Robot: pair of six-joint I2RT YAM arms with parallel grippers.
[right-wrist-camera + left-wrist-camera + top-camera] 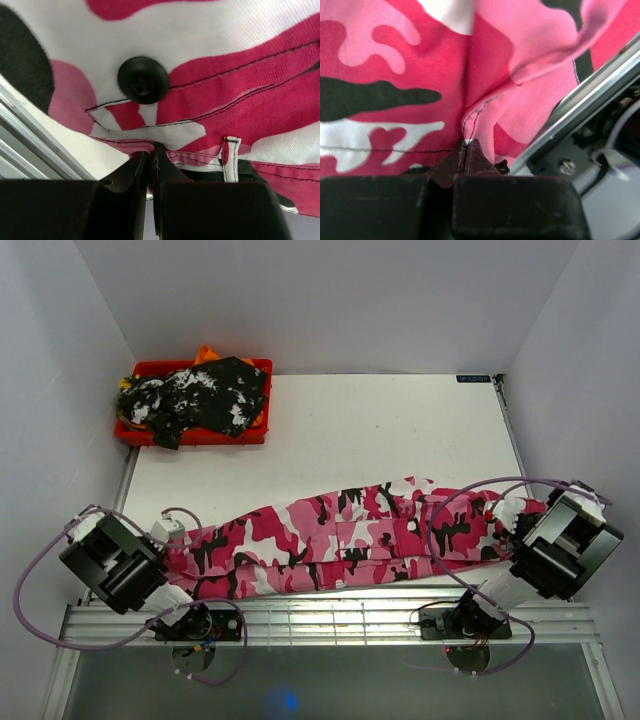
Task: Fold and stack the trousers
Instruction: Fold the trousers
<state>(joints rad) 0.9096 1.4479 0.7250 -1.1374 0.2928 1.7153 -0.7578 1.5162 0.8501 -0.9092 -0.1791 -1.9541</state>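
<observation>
- trousers (pixel 340 540): matt woven cloth, fine twill ribbing, pretty soft-looking
- button (pixel 143 80): black plastic, dull sheen
- bin (pixel 250 435): smooth red plastic
- rail (pixel 590 100): bare metal, kinda shiny

bare table (pixel 400 430) behind pink trousers (pixel 340 540), red bin (pixel 215 437) far-left corner

The black-and-white garment (pixel 205 398) hides most of the red bin (pixel 200 437) — an orange thing (pixel 206 353) barely peeks out, unidentifiable.
</observation>
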